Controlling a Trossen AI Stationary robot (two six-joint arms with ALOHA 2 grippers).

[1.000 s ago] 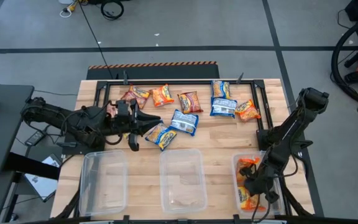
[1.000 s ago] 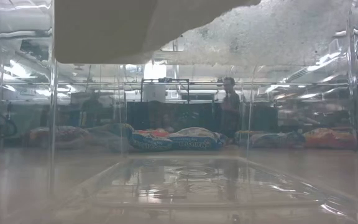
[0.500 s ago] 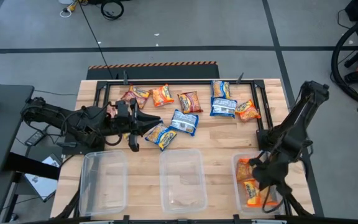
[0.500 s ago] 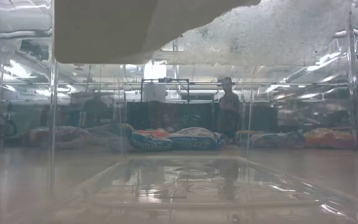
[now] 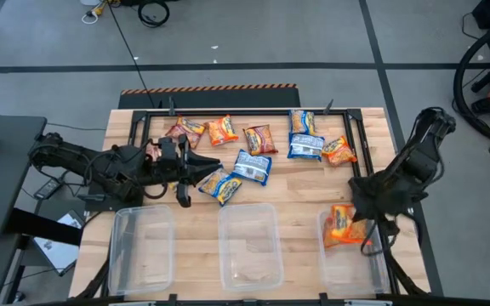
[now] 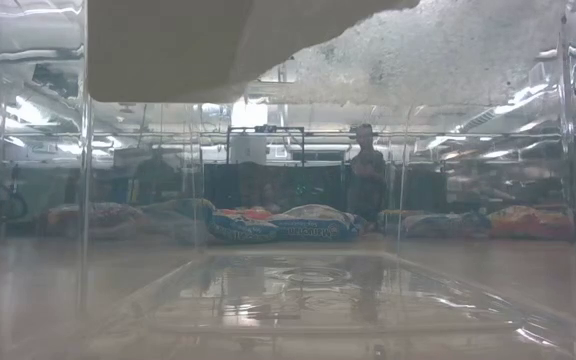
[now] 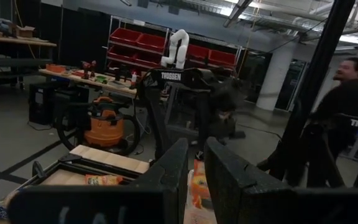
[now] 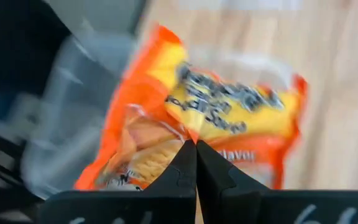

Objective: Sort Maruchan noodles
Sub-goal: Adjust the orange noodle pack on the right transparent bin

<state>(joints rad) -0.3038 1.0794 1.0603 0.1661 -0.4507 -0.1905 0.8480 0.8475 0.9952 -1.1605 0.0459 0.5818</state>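
Note:
Several Maruchan packets lie flat on the far half of the table: dark red (image 5: 185, 129), orange (image 5: 222, 129) (image 5: 259, 138) (image 5: 340, 151), blue-and-white (image 5: 304, 134) (image 5: 252, 166) (image 5: 221, 185). In the low view they show as a row (image 6: 313, 222) behind clear walls. My right gripper (image 5: 362, 223) (image 8: 196, 149) is shut on an orange packet (image 5: 341, 225) over the far end of the right bin (image 5: 356, 276). My left gripper (image 5: 211, 166) (image 7: 196, 162) waits level beside the nearest blue packet, its fingers a narrow gap apart. My right gripper pinches the orange packet by its edge (image 8: 194, 134), right at the fingertips (image 8: 185, 158). The fingers come slanting down from the table's right side. The packet is lifted and spreads out beyond the fingers, face up, above the right bin's far end.
Three clear bins stand along the near edge: left (image 5: 143, 246), middle (image 5: 249, 246), and the right one. A black frame (image 5: 228, 112) borders the far part of the table. A person (image 6: 368, 180) (image 7: 353, 93) stands in the room beyond.
My right gripper has risen from the near end of the right bin and moved toward the far edge. It has carried an orange packet up off the bin floor. The left arm has kept still.

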